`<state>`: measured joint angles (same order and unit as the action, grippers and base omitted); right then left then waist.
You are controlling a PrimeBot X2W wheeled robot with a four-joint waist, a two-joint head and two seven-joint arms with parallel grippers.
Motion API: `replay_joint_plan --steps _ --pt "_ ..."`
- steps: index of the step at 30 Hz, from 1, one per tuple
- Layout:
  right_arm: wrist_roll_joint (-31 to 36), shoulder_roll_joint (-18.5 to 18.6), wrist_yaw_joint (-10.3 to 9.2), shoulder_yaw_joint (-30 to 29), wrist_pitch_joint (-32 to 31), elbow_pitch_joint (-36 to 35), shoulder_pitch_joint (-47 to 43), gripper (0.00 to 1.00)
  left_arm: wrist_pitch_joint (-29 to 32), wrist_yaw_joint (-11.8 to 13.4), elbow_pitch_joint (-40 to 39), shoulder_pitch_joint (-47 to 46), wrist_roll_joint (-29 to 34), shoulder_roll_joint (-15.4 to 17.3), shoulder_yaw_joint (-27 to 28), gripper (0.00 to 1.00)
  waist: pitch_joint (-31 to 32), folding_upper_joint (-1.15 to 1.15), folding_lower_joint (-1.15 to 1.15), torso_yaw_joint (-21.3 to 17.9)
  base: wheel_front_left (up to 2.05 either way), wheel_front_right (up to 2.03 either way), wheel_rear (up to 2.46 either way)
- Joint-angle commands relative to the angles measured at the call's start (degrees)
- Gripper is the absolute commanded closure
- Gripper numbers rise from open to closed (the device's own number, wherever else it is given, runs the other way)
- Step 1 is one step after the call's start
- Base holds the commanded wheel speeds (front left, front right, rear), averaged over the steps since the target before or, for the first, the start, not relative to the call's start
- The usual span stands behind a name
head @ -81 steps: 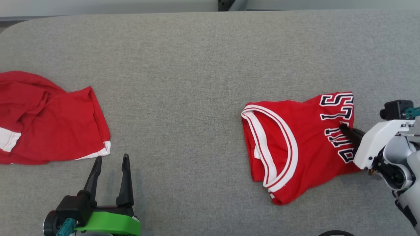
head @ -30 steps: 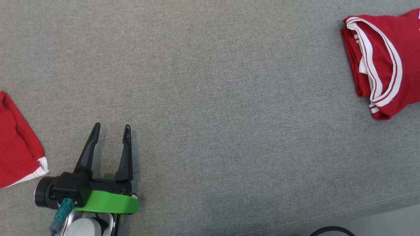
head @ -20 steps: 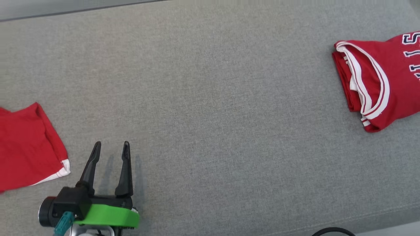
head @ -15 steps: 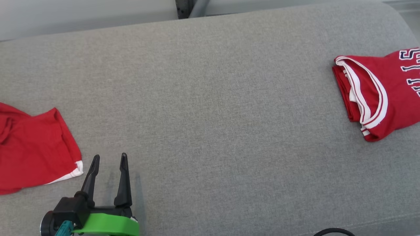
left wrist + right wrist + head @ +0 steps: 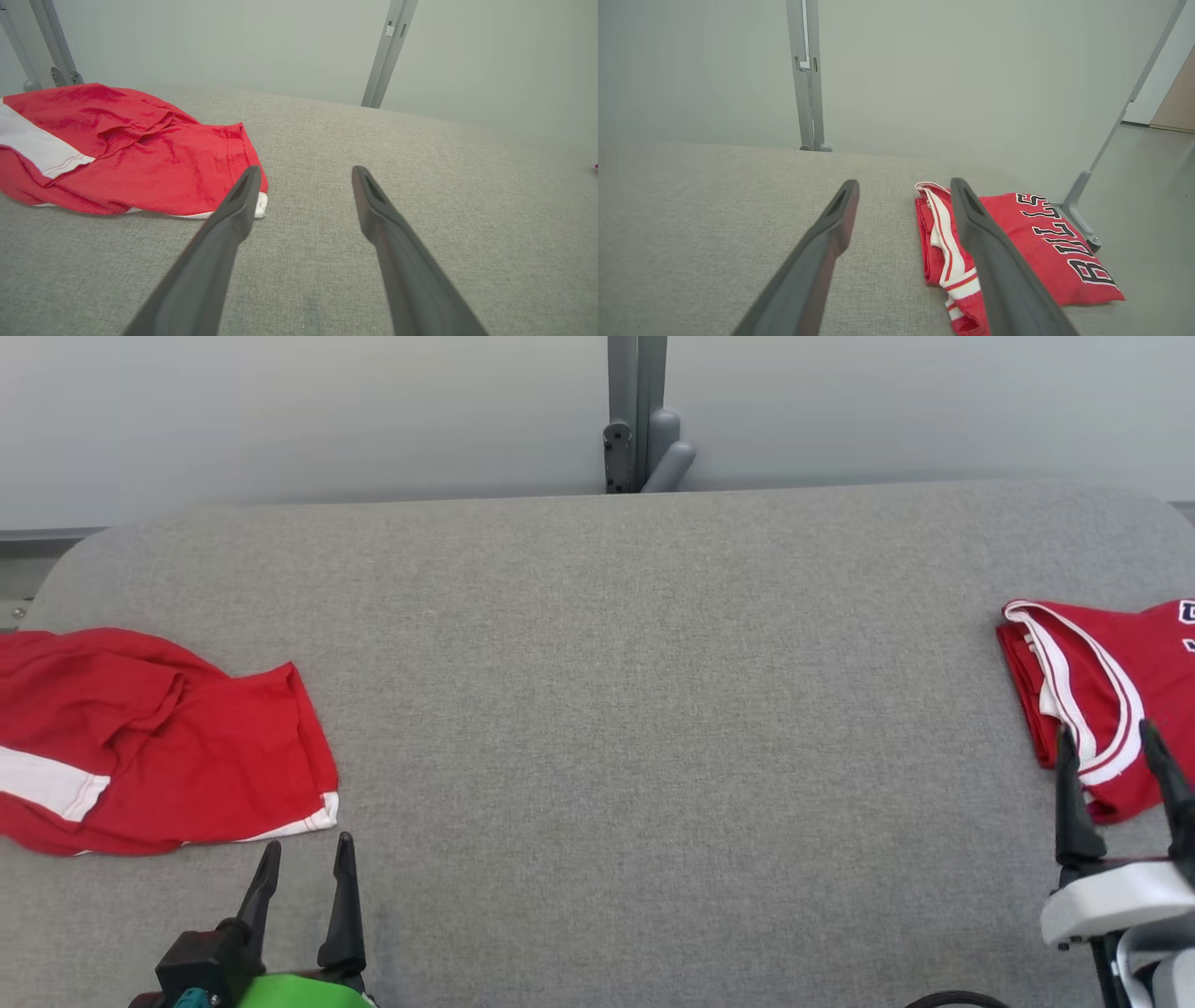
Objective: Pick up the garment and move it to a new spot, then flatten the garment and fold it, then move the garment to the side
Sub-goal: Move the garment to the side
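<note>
1. Found L gripper spread, empty, beside crumpled red garment, left end of grey pad.
2. Found R gripper spread, empty, near folded jersey.
3. Spotted folded jersey flat at right end of grey pad.

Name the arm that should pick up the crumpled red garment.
Left. The left gripper is open, just beside the crumpled garment's white-trimmed corner. The right gripper, also open, sits across the table by the folded jersey.
</note>
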<state>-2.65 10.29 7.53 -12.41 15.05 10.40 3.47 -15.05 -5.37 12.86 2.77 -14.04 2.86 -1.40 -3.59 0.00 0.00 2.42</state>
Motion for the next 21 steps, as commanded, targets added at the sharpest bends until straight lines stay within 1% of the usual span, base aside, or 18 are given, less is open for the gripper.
replay_joint_plan --steps 1,3,6,9,12,21 --pt "0.73 -0.49 -0.08 0.1 0.15 -0.75 -1.61 0.0 -0.15 -0.17 0.52 -0.34 0.29 0.08 0.64 0.0 2.55 0.0 0.0 2.12 0.0 0.0 0.0" --pt "0.59 -2.03 -0.08 0.58 0.16 -1.71 -3.54 0.0 -0.15 -0.27 1.63 -0.06 -0.16 0.08 1.15 0.0 3.17 0.0 0.0 2.15 0.0 0.0 0.0" --pt "1.1 -3.35 -0.08 1.49 0.16 -2.66 -5.75 0.0 -0.15 -0.56 2.61 0.12 0.07 0.08 1.74 0.0 3.53 0.0 0.0 2.04 0.0 0.0 0.0" --pt "1.22 -5.3 -0.08 0.83 0.16 -2.79 -7.68 0.0 -0.15 -0.79 3.26 -0.24 0.18 0.08 1.85 0.0 3.82 0.0 0.0 1.76 0.0 0.0 0.0" --pt "1.47 -6.41 -0.08 0.14 0.16 -2.3 -8.8 0.0 -0.15 -1.15 3.24 -0.77 0.1 0.08 1.14 0.0 4.04 0.0 0.0 1.51 0.0 0.0 0.0" --pt "1.54 -7.32 -0.08 -0.12 0.16 -1.6 -8.42 0.0 -0.15 -1.61 3.46 -0.64 0.55 0.08 0.17 0.0 4.06 0.0 0.0 0.36 0.0 0.0 0.0"
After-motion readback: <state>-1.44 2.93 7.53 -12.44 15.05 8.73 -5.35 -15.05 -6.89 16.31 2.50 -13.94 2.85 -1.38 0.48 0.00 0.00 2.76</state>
